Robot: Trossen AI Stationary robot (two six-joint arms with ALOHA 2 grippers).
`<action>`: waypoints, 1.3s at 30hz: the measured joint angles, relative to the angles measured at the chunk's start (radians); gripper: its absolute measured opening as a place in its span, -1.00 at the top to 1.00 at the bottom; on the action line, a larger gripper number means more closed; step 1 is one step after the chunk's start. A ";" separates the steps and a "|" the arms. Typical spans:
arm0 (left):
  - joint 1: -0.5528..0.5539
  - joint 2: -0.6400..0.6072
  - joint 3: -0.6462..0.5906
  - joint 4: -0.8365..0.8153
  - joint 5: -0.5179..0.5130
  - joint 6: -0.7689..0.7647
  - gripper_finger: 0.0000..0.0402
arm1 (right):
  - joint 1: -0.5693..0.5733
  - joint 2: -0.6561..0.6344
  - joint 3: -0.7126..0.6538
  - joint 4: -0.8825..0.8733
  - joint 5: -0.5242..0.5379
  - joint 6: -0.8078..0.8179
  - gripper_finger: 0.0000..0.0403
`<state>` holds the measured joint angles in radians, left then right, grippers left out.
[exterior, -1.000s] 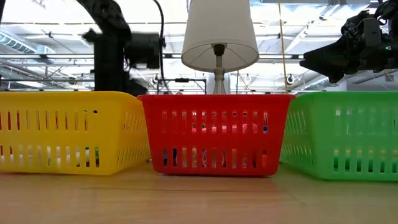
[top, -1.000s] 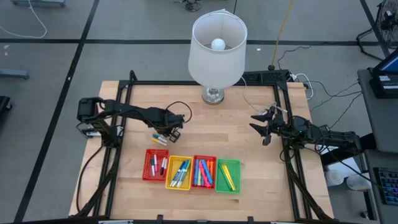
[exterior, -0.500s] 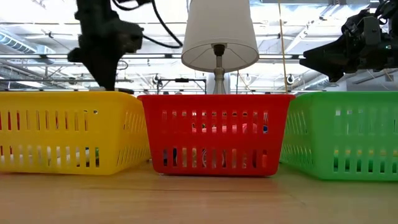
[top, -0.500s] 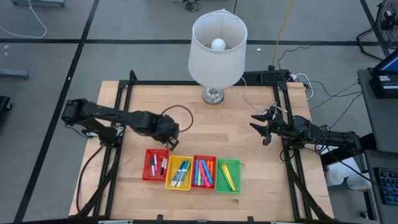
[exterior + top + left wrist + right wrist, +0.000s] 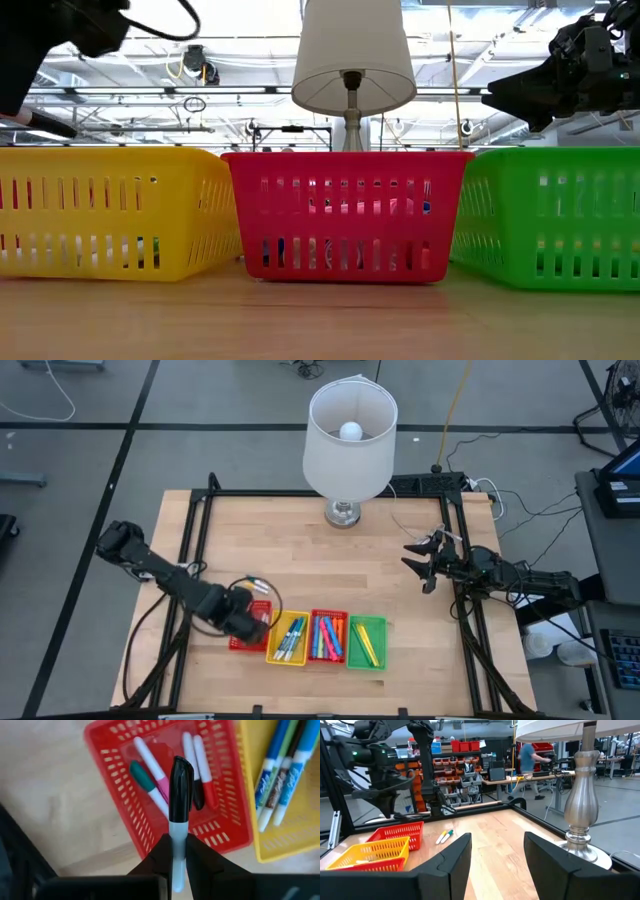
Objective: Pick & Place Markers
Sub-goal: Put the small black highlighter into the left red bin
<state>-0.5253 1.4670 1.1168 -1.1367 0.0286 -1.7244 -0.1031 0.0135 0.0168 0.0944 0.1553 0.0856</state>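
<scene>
Four mesh trays in a row, lower centre of the high view: red tray (image 5: 240, 641), yellow tray (image 5: 288, 639), second red tray (image 5: 328, 637), green tray (image 5: 366, 643). Left gripper (image 5: 176, 851) clenched on one black-capped marker (image 5: 179, 795) above the leftmost red tray, which holds four markers. Two loose markers (image 5: 254, 584) lie on the wood table (image 5: 350, 570) just above that tray. One lamp (image 5: 349, 440) at upper centre. Right gripper (image 5: 418, 564) at the right, spread and holding nothing. Grey floor around the table; one person shows in the room behind.

Bright, even light; unlit lamp (image 5: 349, 432); close-ups blurry.
</scene>
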 joint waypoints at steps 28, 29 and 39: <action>-0.017 0.000 -0.016 -0.014 -0.059 -0.133 0.78 | 0.000 0.000 0.000 0.000 0.000 0.000 0.16; -0.017 0.000 -0.016 -0.014 -0.060 -0.132 0.77 | 0.000 0.000 0.000 0.000 0.000 0.000 0.16; -0.017 0.000 -0.016 -0.014 -0.061 -0.102 0.49 | 0.000 0.000 0.000 0.000 0.000 0.000 0.16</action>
<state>-0.5426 1.4670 1.1007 -1.1507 -0.0320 -1.8263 -0.1028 0.0135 0.0168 0.0940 0.1551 0.0856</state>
